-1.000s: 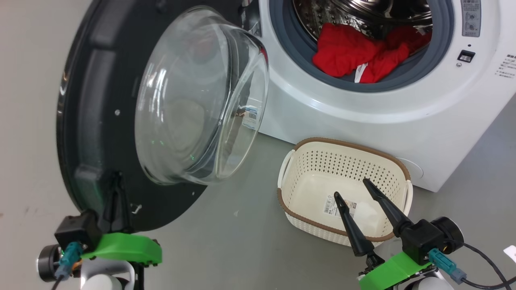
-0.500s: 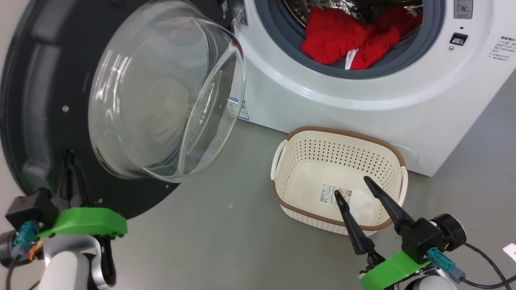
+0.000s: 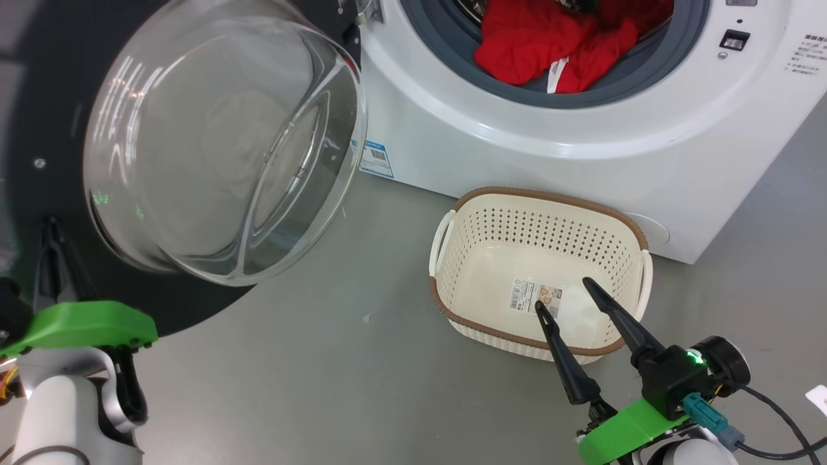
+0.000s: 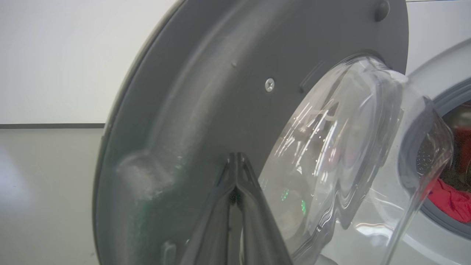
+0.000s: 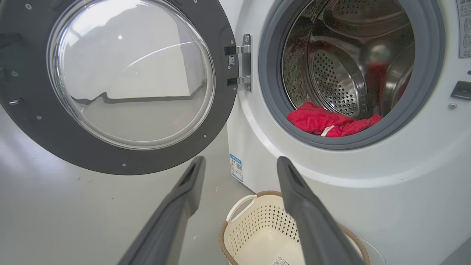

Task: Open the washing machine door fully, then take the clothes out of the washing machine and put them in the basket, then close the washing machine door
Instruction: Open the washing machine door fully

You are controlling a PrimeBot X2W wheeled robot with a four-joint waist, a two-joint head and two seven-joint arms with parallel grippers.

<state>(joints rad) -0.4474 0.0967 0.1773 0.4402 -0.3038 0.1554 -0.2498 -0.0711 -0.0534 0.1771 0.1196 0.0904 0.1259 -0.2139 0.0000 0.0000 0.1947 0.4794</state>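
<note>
The washing machine door (image 3: 39,97) stands swung out to the left, its clear glass bowl (image 3: 219,142) bulging toward me. My left gripper (image 3: 52,226) is shut, with its tips against the door's black inner face (image 4: 184,110) beside the glass. The tips (image 4: 235,156) are pressed together. Red clothes (image 3: 536,39) lie in the mouth of the white washing machine (image 3: 491,129), on the grey gasket. The cream basket (image 3: 549,194) stands on the floor before the machine, holding just a paper label. My right gripper (image 3: 563,294) hangs open over its near rim, holding nothing.
The right wrist view shows the door (image 5: 110,162), its hinge (image 5: 244,62), the steel drum (image 5: 338,73), the clothes (image 5: 327,123) and the basket (image 5: 257,224). A black cable (image 3: 775,420) trails at the lower right. Grey floor (image 3: 336,361) lies between door and basket.
The door has swung further open to the left, and my shut left gripper has gone left with it. The camera has shifted a little. The right gripper holds its place.
</note>
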